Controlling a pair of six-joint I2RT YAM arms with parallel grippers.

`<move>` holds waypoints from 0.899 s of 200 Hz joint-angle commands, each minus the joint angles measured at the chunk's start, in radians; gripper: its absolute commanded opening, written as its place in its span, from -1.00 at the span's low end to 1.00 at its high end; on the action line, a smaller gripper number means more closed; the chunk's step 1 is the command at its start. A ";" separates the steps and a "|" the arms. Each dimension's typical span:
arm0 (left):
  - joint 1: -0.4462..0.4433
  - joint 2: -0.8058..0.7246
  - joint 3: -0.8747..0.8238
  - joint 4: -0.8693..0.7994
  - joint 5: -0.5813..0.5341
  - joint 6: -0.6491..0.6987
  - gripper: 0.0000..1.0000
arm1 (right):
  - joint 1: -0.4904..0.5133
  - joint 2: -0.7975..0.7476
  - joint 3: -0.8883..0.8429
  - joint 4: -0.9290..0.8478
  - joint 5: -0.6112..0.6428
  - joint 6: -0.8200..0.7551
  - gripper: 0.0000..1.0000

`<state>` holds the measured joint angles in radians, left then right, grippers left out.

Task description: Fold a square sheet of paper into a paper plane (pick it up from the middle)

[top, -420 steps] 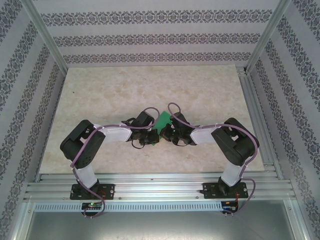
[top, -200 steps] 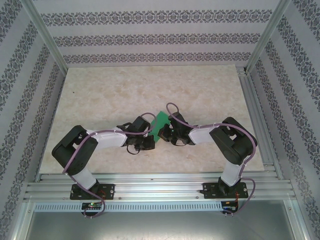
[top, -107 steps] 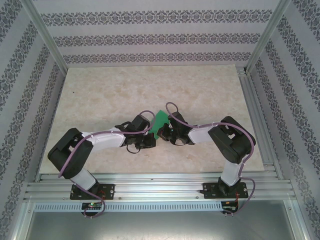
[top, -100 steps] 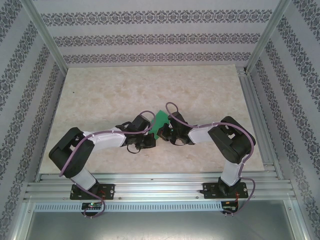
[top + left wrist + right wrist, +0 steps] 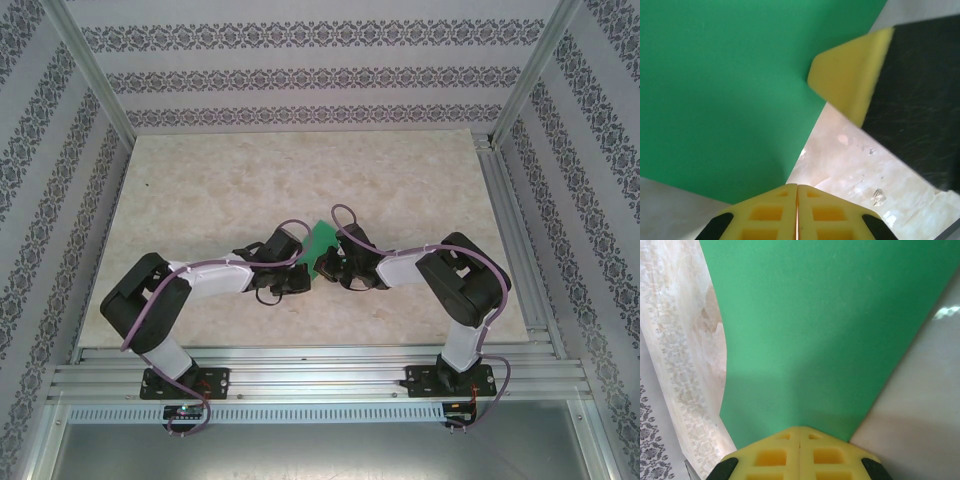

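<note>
Between the two pincers, seemingly clear of the table, sits the thin bright green square sheet of paper (image 5: 320,246), showing as a small angular shape. From the right pincer (image 5: 799,430) it fans up and away from the tips, and those yellow jaws are shut on its narrow end. The left pincer (image 5: 797,187) is closed as well. A lower corner of the sheet runs into its tips, but I judge it not pinched there, with the right pincer's yellow pad just ahead and to the right, touching the sheet's edge. Below both lies the pale marbled tabletop (image 5: 300,170). I reckon the paper is feather-light, limp and easily crumpled, and a hard pull could tear it. I'd hold it with flat pinches along a crease or edge, not a loose corner.
</note>
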<state>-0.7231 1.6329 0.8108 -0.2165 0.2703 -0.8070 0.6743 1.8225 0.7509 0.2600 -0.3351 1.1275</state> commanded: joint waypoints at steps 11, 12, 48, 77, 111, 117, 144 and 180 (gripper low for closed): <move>-0.010 -0.007 0.034 0.005 -0.075 -0.022 -0.78 | 0.010 0.055 -0.035 -0.092 0.051 -0.003 -1.00; -0.009 -0.006 0.034 0.007 -0.075 -0.023 -0.78 | 0.010 0.055 -0.037 -0.092 0.050 -0.002 -1.00; -0.007 0.044 0.045 0.024 -0.056 -0.027 -0.79 | 0.010 0.054 -0.035 -0.093 0.048 -0.002 -1.00; -0.007 0.081 0.026 0.019 -0.024 -0.029 -0.82 | 0.010 0.049 -0.039 -0.066 0.041 -0.015 -1.00; -0.007 0.100 -0.008 -0.007 -0.048 -0.031 -0.84 | 0.001 0.043 -0.048 -0.027 0.022 -0.075 -0.97; -0.007 0.100 -0.010 -0.014 -0.052 -0.029 -0.84 | -0.003 0.041 -0.045 -0.028 0.018 -0.089 -0.97; -0.007 0.100 -0.033 -0.023 -0.043 -0.028 -0.85 | -0.031 0.037 -0.027 -0.048 -0.008 -0.182 -0.96; -0.007 0.102 -0.053 -0.041 -0.024 -0.021 -0.86 | -0.107 0.040 0.007 -0.096 -0.028 -0.293 -0.95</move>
<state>-0.7219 1.6924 0.8124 -0.1745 0.2348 -0.8219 0.6342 1.8240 0.7483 0.2626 -0.3985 0.9577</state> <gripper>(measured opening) 0.075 0.044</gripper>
